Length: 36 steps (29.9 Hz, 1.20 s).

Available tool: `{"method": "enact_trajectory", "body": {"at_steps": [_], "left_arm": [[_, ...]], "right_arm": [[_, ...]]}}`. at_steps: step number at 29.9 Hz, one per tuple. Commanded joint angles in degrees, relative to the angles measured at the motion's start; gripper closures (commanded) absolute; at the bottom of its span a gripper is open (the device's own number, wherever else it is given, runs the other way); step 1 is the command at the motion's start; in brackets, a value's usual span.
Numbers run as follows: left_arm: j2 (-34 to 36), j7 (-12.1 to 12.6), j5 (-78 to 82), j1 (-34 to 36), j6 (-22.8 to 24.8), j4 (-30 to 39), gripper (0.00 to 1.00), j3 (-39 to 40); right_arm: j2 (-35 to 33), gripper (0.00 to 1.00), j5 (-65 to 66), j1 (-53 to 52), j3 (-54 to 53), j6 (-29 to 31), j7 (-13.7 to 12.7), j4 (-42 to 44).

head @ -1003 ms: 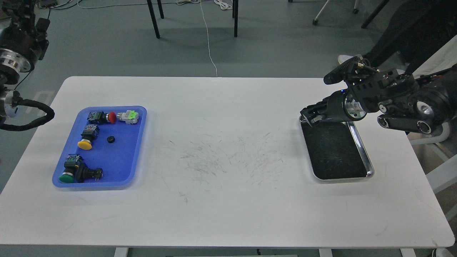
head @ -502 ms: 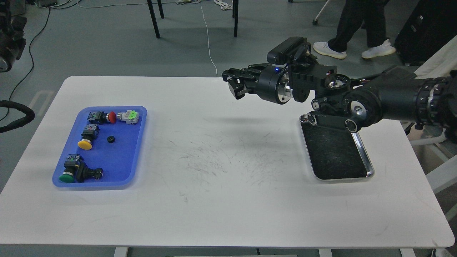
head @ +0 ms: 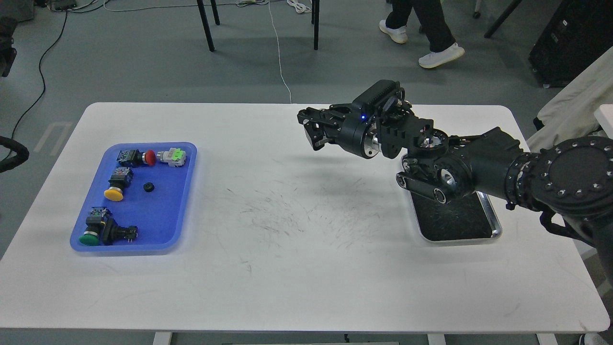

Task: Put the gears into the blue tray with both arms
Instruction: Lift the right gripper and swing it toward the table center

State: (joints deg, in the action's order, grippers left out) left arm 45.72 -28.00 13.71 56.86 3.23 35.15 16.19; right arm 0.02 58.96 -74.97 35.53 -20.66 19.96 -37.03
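The blue tray (head: 160,218) lies on the left part of the white table. One gear (head: 149,187), a tiny black disc, rests on its floor near the middle, among the push-button switches. My right gripper (head: 312,130) hangs above the table's back middle, far right of the blue tray, with its fingers pointing left. Its dark fingers are closed, but I cannot tell whether a gear is between them. Of my left arm only a black cable (head: 10,158) and a dark piece show at the left edge; its gripper is out of view.
The blue tray also holds a red-capped switch (head: 139,156), a green-and-white one (head: 172,156), a yellow-capped one (head: 116,185) and a green-capped one (head: 101,230). A steel tray (head: 497,233) with a dark inside lies at the right, partly under my right arm. A person walks behind the table.
My right arm swung left from over the steel tray to above the table's back middle, then dropped slightly. My left arm pulled back out past the left edge.
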Motion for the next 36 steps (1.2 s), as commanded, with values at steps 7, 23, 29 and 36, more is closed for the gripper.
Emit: {"method": "enact_trajectory", "body": {"at_steps": [7, 23, 29, 36], "left_arm": [[1.4, 0.0, -0.1, 0.0, -0.1, 2.5, 0.16, 0.2], [6.4, 0.0, -0.4, 0.2, -0.1, 6.7, 0.16, 0.3], [8.1, 0.0, -0.4, 0.2, -0.1, 8.4, 0.16, 0.3], [10.0, 0.0, -0.4, 0.2, -0.2, 9.7, 0.16, 0.3]], "right_arm": [[0.0, 0.99, 3.6, -1.9, 0.0, -1.0, 1.3, -8.1], [0.0, 0.99, 16.9, 1.9, 0.7, -0.4, 3.0, -14.9], [0.0, 0.99, 18.6, 2.7, 1.8, 0.1, 3.4, -14.7], [0.0, 0.99, 19.7, 4.5, 2.3, 0.6, 3.4, -13.7]]}}
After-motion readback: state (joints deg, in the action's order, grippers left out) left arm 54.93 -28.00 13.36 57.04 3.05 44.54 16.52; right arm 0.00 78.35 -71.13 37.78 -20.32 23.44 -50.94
